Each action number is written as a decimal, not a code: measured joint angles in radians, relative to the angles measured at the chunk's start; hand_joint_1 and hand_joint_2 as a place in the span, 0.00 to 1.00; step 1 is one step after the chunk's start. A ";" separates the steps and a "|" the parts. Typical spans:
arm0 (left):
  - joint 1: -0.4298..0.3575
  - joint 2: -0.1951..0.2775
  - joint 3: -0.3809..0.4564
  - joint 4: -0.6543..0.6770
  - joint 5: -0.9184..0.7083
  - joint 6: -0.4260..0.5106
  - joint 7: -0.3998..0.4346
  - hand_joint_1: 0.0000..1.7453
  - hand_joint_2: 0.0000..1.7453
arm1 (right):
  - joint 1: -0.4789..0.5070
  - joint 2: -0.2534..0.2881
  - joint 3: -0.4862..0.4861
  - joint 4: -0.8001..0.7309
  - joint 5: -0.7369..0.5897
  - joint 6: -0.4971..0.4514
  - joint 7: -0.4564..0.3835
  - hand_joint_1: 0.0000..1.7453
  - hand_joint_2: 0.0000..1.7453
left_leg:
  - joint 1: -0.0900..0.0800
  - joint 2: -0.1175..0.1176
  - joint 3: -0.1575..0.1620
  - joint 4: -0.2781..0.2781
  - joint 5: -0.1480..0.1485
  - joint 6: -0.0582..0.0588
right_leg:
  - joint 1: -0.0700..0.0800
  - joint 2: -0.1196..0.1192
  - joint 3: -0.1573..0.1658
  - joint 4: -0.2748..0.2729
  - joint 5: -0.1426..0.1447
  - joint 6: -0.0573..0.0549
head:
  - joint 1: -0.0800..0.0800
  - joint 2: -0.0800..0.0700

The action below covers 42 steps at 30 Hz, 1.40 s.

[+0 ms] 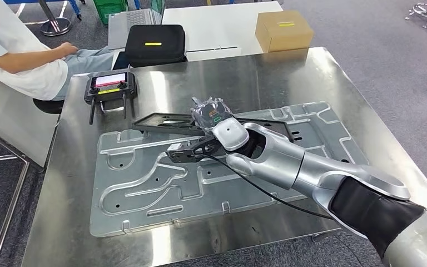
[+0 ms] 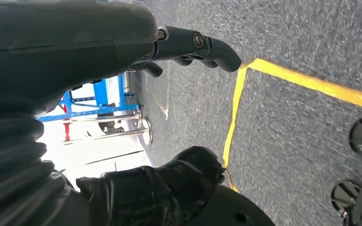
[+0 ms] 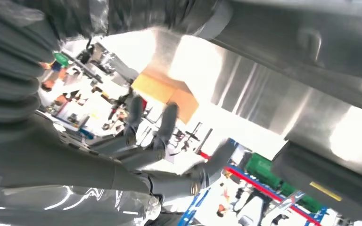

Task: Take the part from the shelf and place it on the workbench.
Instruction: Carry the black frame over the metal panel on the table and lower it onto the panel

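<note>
The right robot hand [image 1: 214, 114] reaches out over the shiny steel bench [image 1: 200, 78] at the end of its long silver arm [image 1: 289, 161]. The head view shows the hand from behind, wrapped in crinkly clear plastic. In the right wrist view its dark fingers [image 3: 165, 125] are stretched out and spread apart with nothing in them, so this hand is let go.

The big pressed silver metal plate with grooves and holes [image 1: 161, 189] lies flat on the bench, under the arm. A flat black frame part [image 1: 167, 122] lies on the far edge of that plate, just beside the right robot hand. I cannot tell if the hand touches it.

The left robot hand [image 2: 188, 49] hangs above the grey floor [image 2: 301, 42] by a yellow line [image 2: 235, 108]. Its dark fingers are bent a little and it grips nothing.

A black remote controller with a screen [image 1: 110, 86] sits on the far left part of the bench. Behind the bench are a black case [image 1: 154, 43] and a brown cardboard box [image 1: 283, 29] on a white table [image 1: 217, 28]. A person in a white shirt [image 1: 16, 50] sits at the left.
</note>
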<state>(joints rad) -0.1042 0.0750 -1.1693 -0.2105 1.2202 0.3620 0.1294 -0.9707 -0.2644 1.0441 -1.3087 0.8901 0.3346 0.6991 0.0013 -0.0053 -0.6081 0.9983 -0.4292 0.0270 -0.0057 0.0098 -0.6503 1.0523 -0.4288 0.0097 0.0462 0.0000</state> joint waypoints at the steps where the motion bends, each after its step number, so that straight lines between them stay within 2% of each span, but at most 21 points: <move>1: 0.000 -0.001 0.000 0.000 0.000 -0.001 -0.001 0.00 0.00 | -0.004 0.000 0.000 0.000 0.002 0.005 0.000 0.00 0.00 | 0.003 0.002 0.004 -0.006 0.005 0.004 | 0.000 -0.001 -0.014 0.036 -0.024 0.004 | 0.002 0.000; 3: 0.000 -0.001 0.000 0.000 0.000 -0.005 -0.002 0.00 0.00 | -0.005 -0.001 0.000 0.000 0.004 0.015 0.001 0.00 0.00 | 0.004 0.004 0.006 -0.008 0.006 0.008 | -0.003 -0.002 -0.064 0.156 -0.088 0.010 | 0.003 0.000; 5: 0.000 -0.001 0.000 0.000 0.000 -0.007 -0.004 0.00 0.00 | 0.001 -0.003 0.000 0.001 0.005 0.021 0.001 0.00 0.00 | 0.005 0.003 0.004 -0.005 0.006 0.009 | -0.009 -0.003 -0.099 0.241 -0.117 0.017 | 0.004 0.000; 6: 0.000 -0.002 0.000 0.000 0.000 -0.007 -0.004 0.00 0.00 | 0.002 -0.004 0.000 0.001 0.006 0.022 0.001 0.00 0.00 | 0.005 0.002 0.003 -0.002 0.005 0.008 | -0.012 -0.004 -0.093 0.234 -0.106 0.019 | 0.004 0.000; 8: 0.002 -0.002 0.000 0.000 0.000 -0.008 -0.005 0.00 0.00 | 0.002 -0.006 0.000 0.001 0.009 0.024 0.001 0.00 0.00 | 0.007 0.001 0.002 0.006 0.000 0.002 | -0.018 -0.006 -0.031 0.121 -0.054 0.022 | 0.004 0.000; 10: 0.003 -0.003 0.000 0.000 0.000 -0.009 -0.007 0.00 0.00 | 0.000 -0.007 0.000 0.001 0.013 0.024 0.001 0.00 0.00 | 0.004 0.000 -0.004 0.020 -0.007 -0.009 | -0.017 -0.006 0.028 0.016 -0.023 0.018 | 0.003 0.000; 15: 0.004 -0.003 0.000 0.000 0.000 -0.010 -0.010 0.00 0.00 | 0.000 -0.009 0.000 -0.002 0.017 0.024 0.001 0.00 0.00 | 0.005 -0.001 -0.016 0.039 -0.020 -0.034 | -0.015 -0.004 0.038 -0.013 -0.011 -0.010 | 0.001 0.000; 17: 0.005 -0.005 0.000 0.000 0.000 -0.010 -0.010 0.00 0.00 | -0.001 -0.009 0.000 -0.003 0.017 0.024 0.001 0.00 0.00 | 0.008 0.000 -0.053 0.122 -0.071 -0.044 | -0.018 -0.004 0.038 -0.017 -0.007 -0.019 | -0.001 0.000; 19: 0.004 -0.005 0.000 0.000 0.000 -0.010 -0.010 0.00 0.00 | 0.002 -0.009 0.000 -0.003 0.017 0.024 0.001 0.00 0.00 | 0.009 0.001 -0.109 0.249 -0.128 -0.051 | -0.016 -0.005 0.037 -0.017 -0.007 -0.021 | -0.002 0.000; 20: 0.004 -0.005 0.000 0.000 0.000 -0.010 -0.011 0.00 0.00 | 0.005 -0.009 0.000 -0.003 0.017 0.024 0.000 0.00 0.00 | 0.009 0.001 -0.127 0.289 -0.137 -0.052 | -0.015 -0.005 0.037 -0.017 -0.007 -0.021 | -0.002 0.000; 22: 0.005 -0.005 0.000 0.000 0.000 -0.010 -0.011 0.00 0.00 | 0.007 -0.009 0.000 -0.003 0.017 0.025 0.000 0.00 0.00 | 0.009 0.001 -0.107 0.254 -0.102 -0.049 | -0.014 -0.005 0.037 -0.017 -0.006 -0.021 | -0.002 0.000; 24: 0.006 -0.005 0.000 0.000 0.000 -0.010 -0.010 0.00 0.00 | 0.005 -0.009 0.000 -0.004 0.017 0.026 0.001 0.00 0.00 | 0.008 0.000 -0.035 0.119 -0.043 -0.040 | -0.012 -0.004 0.038 -0.016 -0.005 -0.020 | -0.002 0.000; 26: 0.004 -0.004 0.000 0.000 0.000 -0.010 -0.010 0.00 0.00 | 0.003 -0.009 0.000 -0.003 0.017 0.028 0.001 0.00 0.00 | 0.003 -0.001 0.008 0.032 -0.018 -0.031 | -0.010 -0.004 0.035 -0.016 -0.001 -0.014 | -0.001 0.000; 30: 0.002 -0.004 0.000 0.000 0.000 -0.010 -0.009 0.00 0.00 | 0.003 -0.011 0.000 -0.004 0.018 0.032 0.001 0.00 0.00 | 0.001 0.001 0.006 0.012 -0.003 -0.011 | -0.011 -0.004 0.027 -0.011 -0.005 0.007 | 0.000 0.000; 32: 0.002 -0.004 0.000 0.000 0.000 -0.010 -0.008 0.00 0.00 | 0.002 -0.014 0.000 -0.004 0.019 0.034 0.001 0.00 0.00 | 0.005 0.004 0.002 0.002 0.010 0.002 | -0.011 -0.005 0.005 0.054 -0.065 0.014 | 0.003 0.000; 34: 0.002 -0.004 0.000 0.000 0.000 -0.010 -0.005 0.00 0.00 | 0.005 -0.017 0.000 -0.004 0.024 0.042 0.001 0.00 0.00 | 0.004 0.006 -0.010 0.002 0.020 0.010 | -0.012 -0.005 -0.035 0.177 -0.145 0.019 | 0.005 0.000; 35: 0.001 -0.004 0.000 0.000 0.000 -0.010 -0.004 0.00 0.00 | 0.008 -0.019 0.000 -0.004 0.027 0.048 0.001 0.00 0.00 | 0.003 0.006 -0.018 0.003 0.024 0.012 | -0.013 -0.006 -0.048 0.227 -0.168 0.020 | 0.005 0.000; 36: 0.001 -0.004 0.000 0.000 0.000 -0.010 -0.002 0.00 0.00 | 0.011 -0.021 0.000 -0.004 0.030 0.054 0.001 0.00 0.00 | 0.003 0.005 -0.026 0.005 0.029 0.012 | -0.013 -0.006 -0.046 0.245 -0.171 0.022 | 0.005 0.000; 37: 0.001 -0.004 0.000 0.000 0.000 -0.009 0.000 0.00 0.00 | 0.012 -0.022 0.000 -0.004 0.033 0.058 0.001 0.00 0.00 | 0.003 0.005 -0.034 0.007 0.034 0.011 | -0.014 -0.006 -0.026 0.226 -0.158 0.022 | 0.006 0.000; 40: 0.002 -0.004 0.000 0.000 0.000 -0.009 0.005 0.00 0.00 | 0.012 -0.024 -0.001 -0.011 0.041 0.063 0.001 0.00 0.00 | 0.002 0.005 -0.056 0.019 0.046 0.000 | -0.013 -0.006 0.092 0.047 -0.096 0.018 | 0.005 0.000; 42: 0.002 -0.004 0.000 0.000 0.000 -0.009 0.007 0.00 0.00 | 0.012 -0.025 -0.004 -0.018 0.045 0.065 0.001 0.00 0.00 | 0.000 0.004 -0.064 0.025 0.057 -0.012 | -0.008 -0.004 0.119 -0.010 -0.082 0.011 | 0.005 0.000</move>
<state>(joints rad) -0.1025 0.0713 -1.1696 -0.2104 1.2201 0.3526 0.1366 -0.9590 -0.2894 1.0403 -1.3269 0.9356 0.3998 0.7000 0.0016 -0.0013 -0.6725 1.0233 -0.3726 0.0153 -0.0140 0.0058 -0.5309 1.0426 -0.5109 0.0209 0.0512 0.0000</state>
